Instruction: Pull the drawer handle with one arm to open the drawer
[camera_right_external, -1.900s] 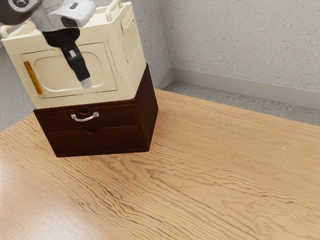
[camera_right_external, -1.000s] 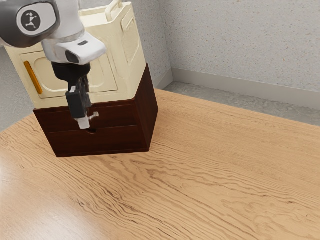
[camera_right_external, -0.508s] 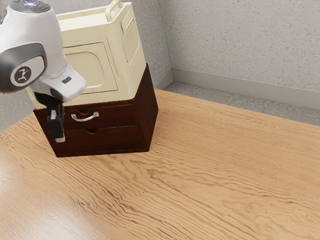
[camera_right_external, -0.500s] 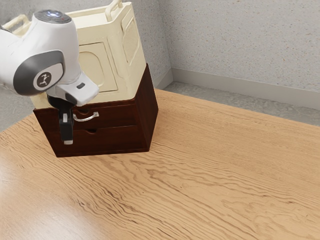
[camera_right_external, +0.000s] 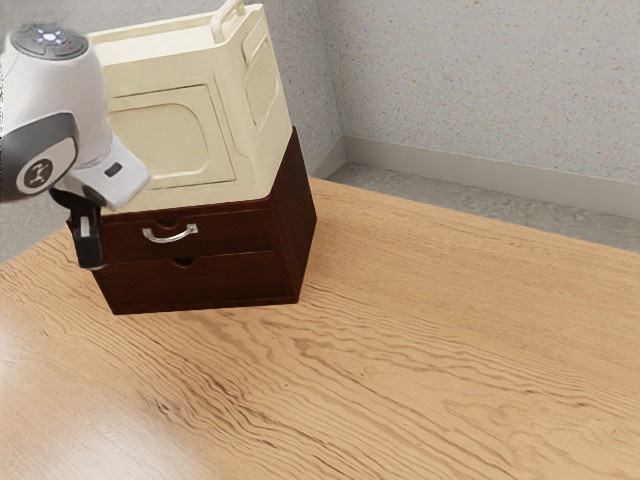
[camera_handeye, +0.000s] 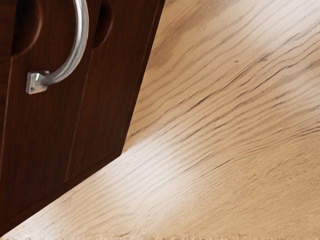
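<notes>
My gripper (camera_right_external: 91, 266) hangs at the exterior view's left, in front of the left end of the dark wooden drawer unit, apart from the handle. How its fingers stand cannot be made out. The silver curved handle (camera_right_external: 171, 236) is fixed to the upper drawer (camera_right_external: 235, 231), whose front lies flush with the unit. Below it is the lower drawer (camera_right_external: 225, 280), with a small notch at its top edge. In the wrist view, the handle (camera_handeye: 80, 42) arches out from the drawer front (camera_handeye: 45, 125), one mount visible.
A cream cabinet (camera_right_external: 240, 150) stands on top of the drawer unit, partly behind my arm. The wooden table (camera_right_external: 400, 350) extends in front of the unit and toward the exterior view's right. A speckled wall (camera_right_external: 480, 90) rises behind.
My hand came down from before the cream cabinet, passed in front of the handle and shifted to the exterior view's left, recently rising slightly. The drawers have not moved.
</notes>
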